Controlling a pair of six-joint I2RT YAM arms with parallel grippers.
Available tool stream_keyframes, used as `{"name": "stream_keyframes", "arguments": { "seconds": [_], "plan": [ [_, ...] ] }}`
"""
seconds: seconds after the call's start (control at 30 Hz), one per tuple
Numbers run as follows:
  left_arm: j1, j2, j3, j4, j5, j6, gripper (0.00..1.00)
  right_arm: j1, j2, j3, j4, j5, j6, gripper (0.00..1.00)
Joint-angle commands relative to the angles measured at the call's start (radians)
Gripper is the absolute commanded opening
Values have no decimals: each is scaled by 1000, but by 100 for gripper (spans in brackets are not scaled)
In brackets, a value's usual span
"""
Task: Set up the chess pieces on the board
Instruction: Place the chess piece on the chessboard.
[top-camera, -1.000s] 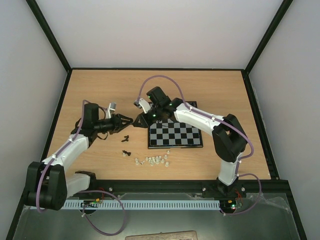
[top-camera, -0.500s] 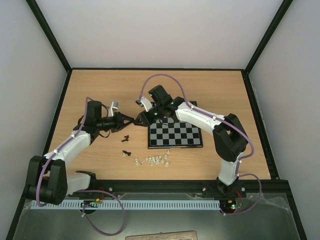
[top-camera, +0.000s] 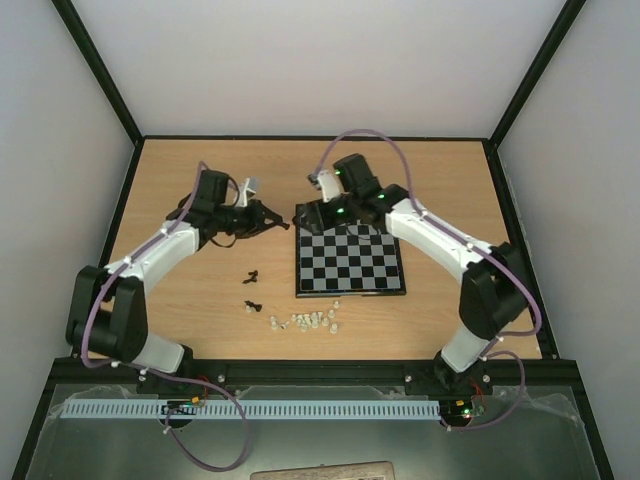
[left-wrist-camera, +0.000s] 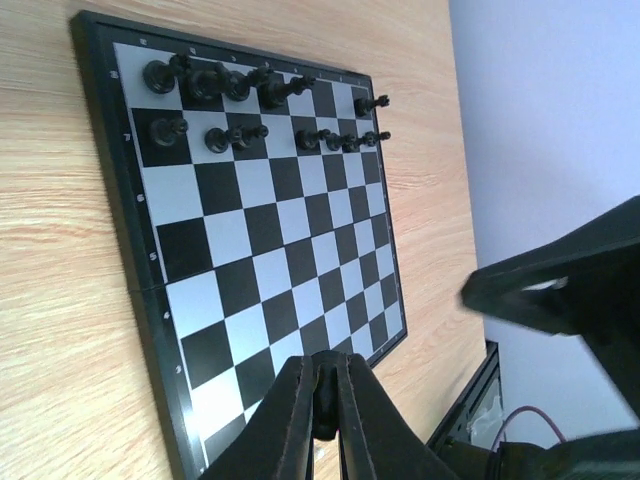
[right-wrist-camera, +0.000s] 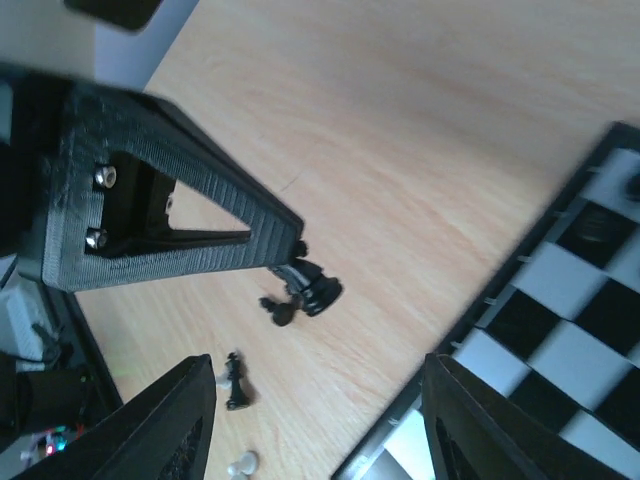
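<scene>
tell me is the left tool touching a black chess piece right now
Touching. The left wrist view shows the left tool shut with a black chess piece pinched between its fingers; no gap shows on either side.

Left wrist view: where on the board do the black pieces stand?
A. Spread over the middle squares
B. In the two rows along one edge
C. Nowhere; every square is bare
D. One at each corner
B: the black chess pieces stand crowded in the two rows along one edge of the board, and the squares of the other rows in view are bare.
</scene>
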Motion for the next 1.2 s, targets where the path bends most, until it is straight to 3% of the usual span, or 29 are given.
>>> {"name": "stream_keyframes", "arguments": {
  "seconds": [0.0,0.27,0.5,0.73,0.8,0.93,1.17],
  "plan": [
    [-75,89,115,-103,-101,54,2,-89,-103,-78,-30,85,76,57],
    [-257,366,524,-321,-339,102,2,-253,-252,-178,-72,424,213,65],
    [-398,673,983,-534,-560,125,2,-377,-320,-324,-9,443,286,67],
    [-463,870,1266,-620,-627,112,2,-503,-395,-485,73,481,364,68],
    [-466,900,1316,-629,-620,109,2,-569,-400,-522,118,453,389,64],
    [-464,893,1326,-625,-626,115,2,-676,-346,-559,197,341,452,43],
    [-458,859,1299,-616,-616,129,2,-718,-31,-402,287,175,498,39]
  ]
}}
